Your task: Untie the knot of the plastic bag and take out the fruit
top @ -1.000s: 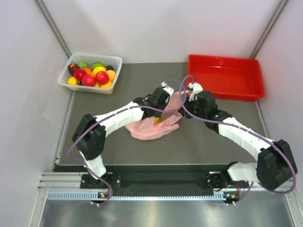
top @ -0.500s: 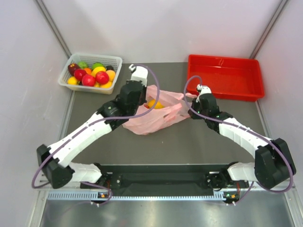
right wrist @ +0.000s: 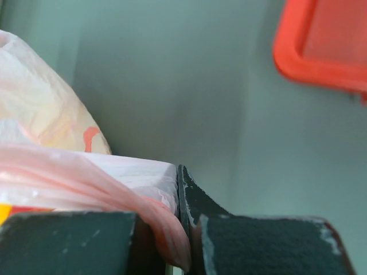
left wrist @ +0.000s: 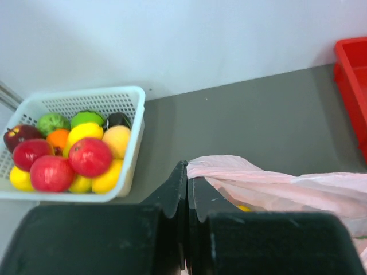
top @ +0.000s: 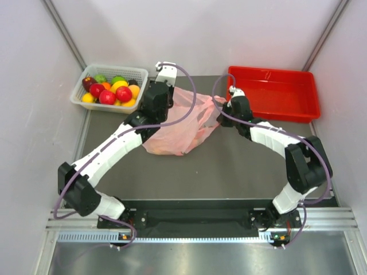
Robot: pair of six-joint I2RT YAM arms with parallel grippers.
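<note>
Film of the bag (top: 178, 123) is thin, crinkled, translucent pink, spread between both arms above the matte grey desk (top: 241, 166). I read the left gripper (left wrist: 186, 172) pinched on its rim and the right gripper (right wrist: 182, 183) clamping a bunched strip. A yellow fruit (left wrist: 244, 208) shows faintly inside.

On the desk (top: 241, 166), the plastic bag (top: 178, 129) lies at mid-frame, between a basket (top: 136, 72) holding piled fruit (top: 112, 90) at the upper left and a tray (top: 275, 94) at the upper right. The left gripper (left wrist: 186, 169) pinches the bag's upper-left edge. The right gripper (right wrist: 180, 171) pinches its right edge, near the tray.
</note>
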